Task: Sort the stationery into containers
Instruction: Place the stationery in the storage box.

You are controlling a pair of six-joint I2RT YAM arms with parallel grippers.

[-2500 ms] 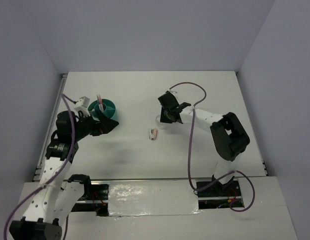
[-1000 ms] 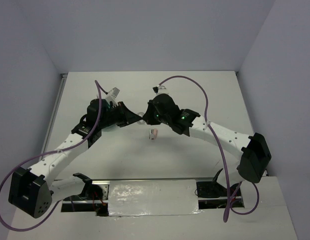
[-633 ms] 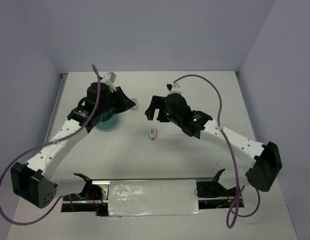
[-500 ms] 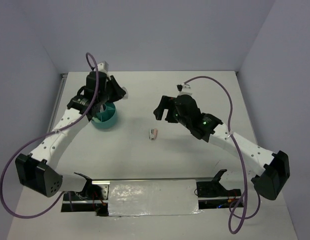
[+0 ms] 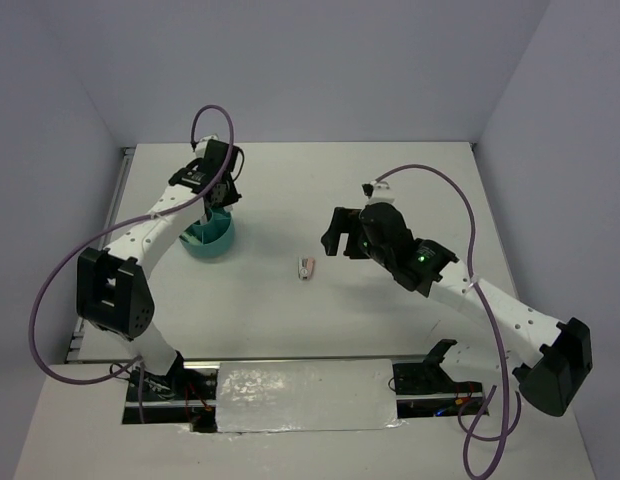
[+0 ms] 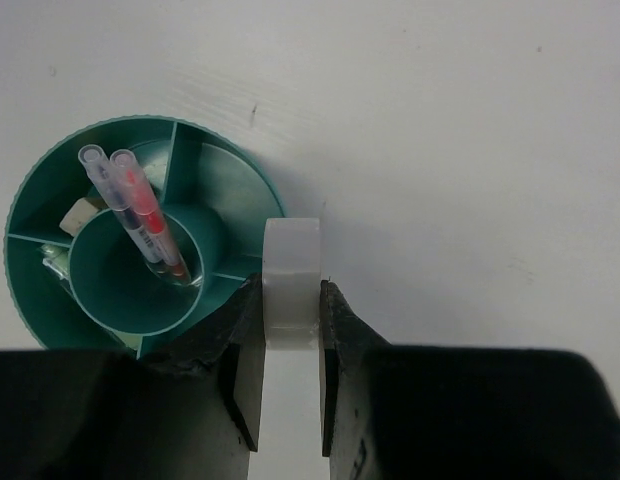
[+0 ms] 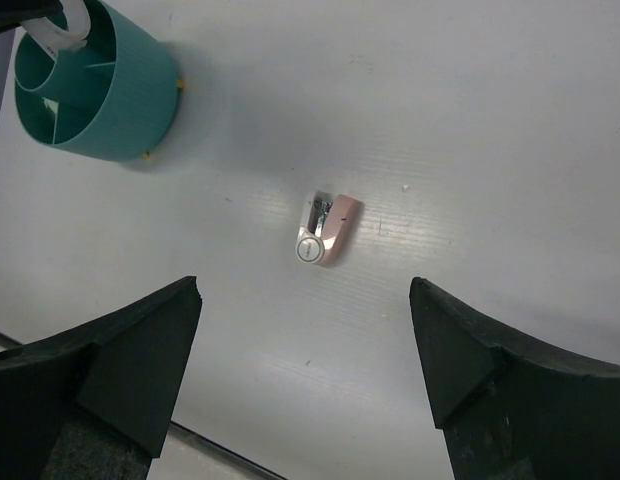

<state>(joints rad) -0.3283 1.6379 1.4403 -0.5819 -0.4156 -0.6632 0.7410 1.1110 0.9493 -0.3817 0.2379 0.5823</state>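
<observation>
In the left wrist view my left gripper [image 6: 290,298] is shut on the clear tape ring [image 6: 292,262], held on edge just above the right rim of the teal cup [image 6: 235,170]. A red-pink pen [image 6: 148,215] and a thin grey pen [image 6: 115,195] stand in the cup's central ring. A tan block [image 6: 80,212] lies in a left compartment. From above, the left gripper [image 5: 221,199] hovers at the cup [image 5: 208,243]. My right gripper [image 7: 305,290] is open and empty above a pink stapler [image 7: 327,230], which lies on the table [image 5: 307,266] left of the right gripper [image 5: 337,237].
The white table is bounded by grey walls at the back and sides. Purple cables loop over both arms. The cup [image 7: 105,95] stands far left of the stapler in the right wrist view.
The two grippers met at mid-table, then parted. My left arm swung back left with the tape ring to the cup. My right gripper opened wide and drew back to the right.
</observation>
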